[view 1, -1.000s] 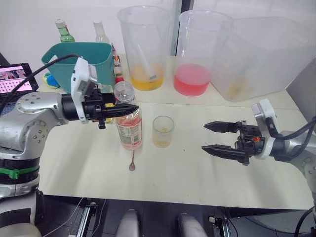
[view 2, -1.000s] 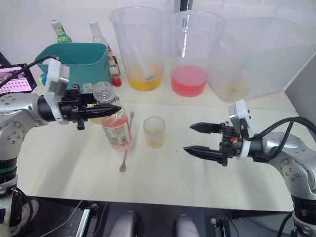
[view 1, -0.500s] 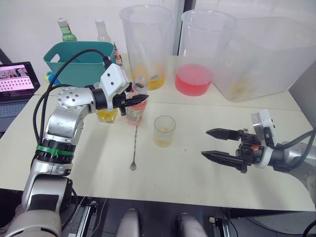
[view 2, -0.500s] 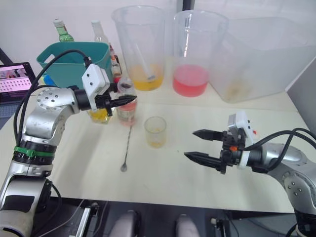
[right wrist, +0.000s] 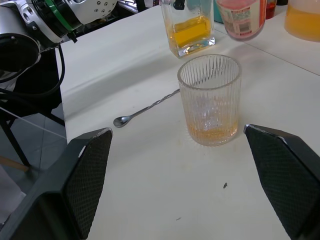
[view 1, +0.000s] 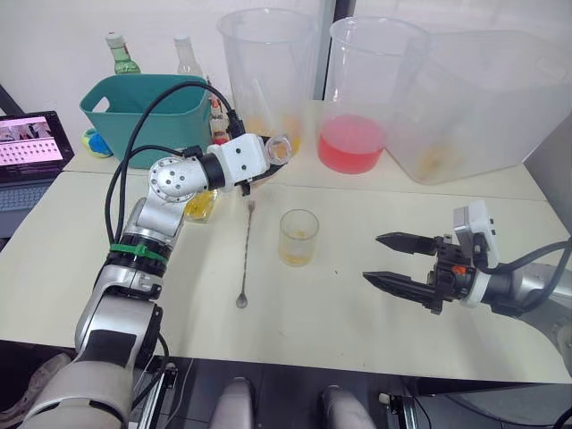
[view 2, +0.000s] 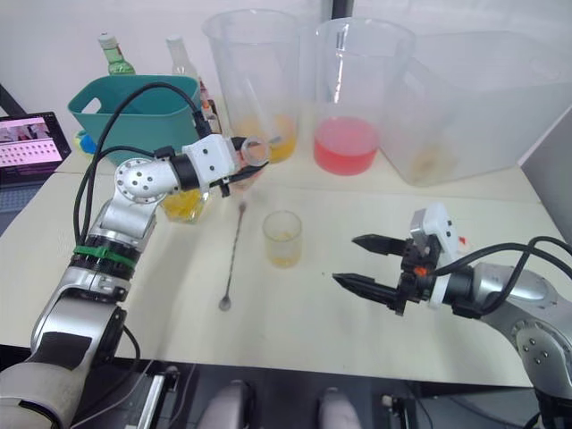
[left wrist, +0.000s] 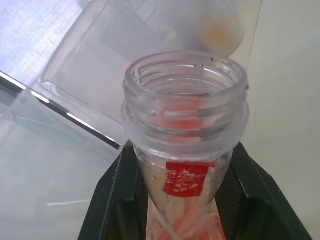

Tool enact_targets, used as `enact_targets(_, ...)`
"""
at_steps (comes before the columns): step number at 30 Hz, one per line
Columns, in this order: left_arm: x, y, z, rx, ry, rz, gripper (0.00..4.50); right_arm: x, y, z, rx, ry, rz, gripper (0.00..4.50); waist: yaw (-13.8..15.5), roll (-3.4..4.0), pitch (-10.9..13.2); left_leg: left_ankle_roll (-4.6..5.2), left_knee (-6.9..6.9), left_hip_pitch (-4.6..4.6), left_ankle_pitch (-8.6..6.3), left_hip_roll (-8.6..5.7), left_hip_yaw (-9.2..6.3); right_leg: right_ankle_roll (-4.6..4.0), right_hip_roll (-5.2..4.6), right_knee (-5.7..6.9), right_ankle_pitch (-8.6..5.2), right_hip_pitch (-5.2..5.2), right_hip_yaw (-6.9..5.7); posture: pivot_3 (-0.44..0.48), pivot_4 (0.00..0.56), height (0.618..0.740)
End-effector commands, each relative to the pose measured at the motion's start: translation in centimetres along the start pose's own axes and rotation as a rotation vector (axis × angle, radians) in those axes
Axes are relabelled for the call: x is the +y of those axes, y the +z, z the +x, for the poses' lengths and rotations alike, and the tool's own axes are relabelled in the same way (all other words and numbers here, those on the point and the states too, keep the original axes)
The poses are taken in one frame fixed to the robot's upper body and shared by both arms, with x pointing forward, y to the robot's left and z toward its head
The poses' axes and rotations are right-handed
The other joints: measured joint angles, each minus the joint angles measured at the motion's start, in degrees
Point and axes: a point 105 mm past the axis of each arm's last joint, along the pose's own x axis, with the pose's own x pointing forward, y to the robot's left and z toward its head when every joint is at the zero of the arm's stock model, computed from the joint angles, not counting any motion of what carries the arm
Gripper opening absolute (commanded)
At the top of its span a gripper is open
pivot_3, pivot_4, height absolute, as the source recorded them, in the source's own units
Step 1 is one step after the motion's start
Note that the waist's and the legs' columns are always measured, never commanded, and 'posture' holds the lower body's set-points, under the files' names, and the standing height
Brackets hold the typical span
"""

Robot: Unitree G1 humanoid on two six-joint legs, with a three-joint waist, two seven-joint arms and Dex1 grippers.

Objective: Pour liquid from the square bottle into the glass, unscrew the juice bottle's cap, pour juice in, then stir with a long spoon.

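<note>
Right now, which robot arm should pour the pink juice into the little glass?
Probably the left. Its gripper is shut on the juice bottle, already uncapped and tipped toward the glass. The right gripper is open and empty, off to the glass's other side.

Teal bin [view 1: 134, 112], clear beakers [view 1: 266, 80], laptop [view 1: 34, 143] behind.

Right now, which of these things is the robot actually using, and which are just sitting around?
In use: juice bottle in the left end effector, glass.
Lying about: long spoon, square bottle, teal basket, big beakers, green bottle, laptop.
</note>
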Motion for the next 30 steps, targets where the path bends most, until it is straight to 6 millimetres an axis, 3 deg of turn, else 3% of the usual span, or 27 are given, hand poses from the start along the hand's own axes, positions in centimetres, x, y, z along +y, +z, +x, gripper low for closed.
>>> enact_targets(1,0.4,1.6,0.7,-0.065,0.039,0.159,1.4,0.3,1.1,-0.3,-0.04,-0.013,-0.045,4.46,0.02,0.0,0.0,0.0,0.0,0.0,0.0,-0.01,0.0,0.0,0.0,0.02,0.0,0.0,0.0,0.0,0.15,0.726)
enact_targets(13,-2.3,0.9,1.0,-0.066,0.012,0.315,1.4,0.7,1.1,-0.3,-0.044,-0.025,-0.034,4.46,-0.03,0.0,0.0,-0.01,0.02,-0.01,0.01,-0.08,-0.01,0.01,-0.04,0.31,0.0,-0.11,0.04,0.0,0.15,0.726)
enact_targets(30,-3.1,0.4,0.5,-0.085,0.068,0.55,1.4,0.6,1.2,-0.5,-0.029,-0.042,-0.045,4.46,0.03,-0.01,-0.01,-0.03,0.04,-0.01,0.02,-0.16,-0.02,0.01,-0.09,0.53,0.0,-0.19,0.05,0.0,0.15,0.726)
